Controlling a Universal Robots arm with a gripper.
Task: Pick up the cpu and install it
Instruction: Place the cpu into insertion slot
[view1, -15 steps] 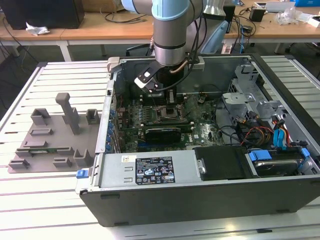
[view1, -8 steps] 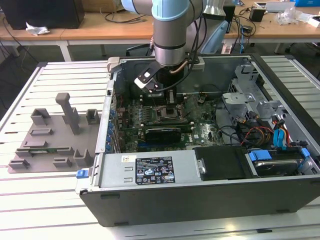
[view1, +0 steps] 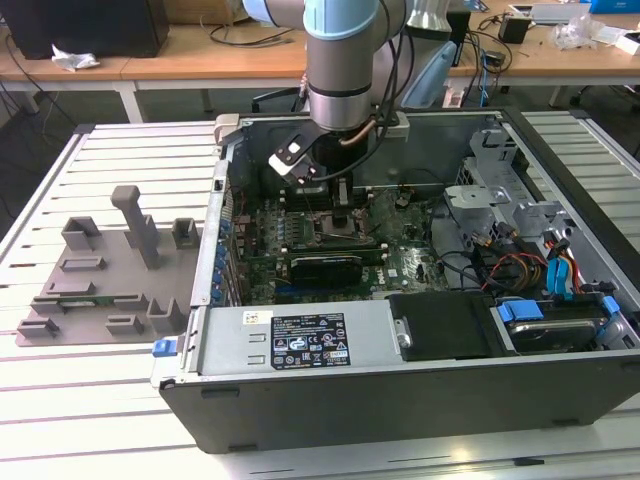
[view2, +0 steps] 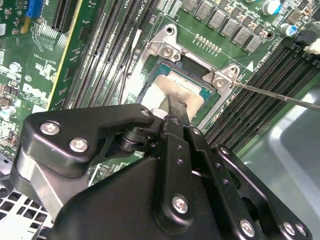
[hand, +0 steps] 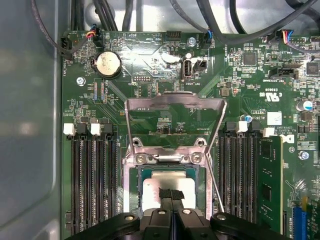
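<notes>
- In the exterior view the arm reaches down into an open computer case (view1: 400, 390) that lies on a slatted table (view1: 100, 420). The gripper (view1: 343, 222) is low over the green motherboard (view1: 410, 262). A grey holder tray (view1: 110, 290) lies outside the case, at the exterior view's left.
- In the first wrist view the socket (hand: 132, 195) has its metal load plate (hand: 175, 107) folded up and open. The cpu (hand: 152, 192) lies flat inside the socket frame, silver top upward, between the two banks of memory slots (hand: 92, 185).
- In the same view the fingers of the gripper (hand: 171, 194) are closed together, with just a thin line between them and nothing clamped.
- The second wrist view looks from the side: the tips of the gripper (view2: 175, 106) stand on or just above the top of the cpu (view2: 165, 86); I cannot tell if they touch. The thin lever (view2: 280, 96) sticks out beside the socket.
</notes>
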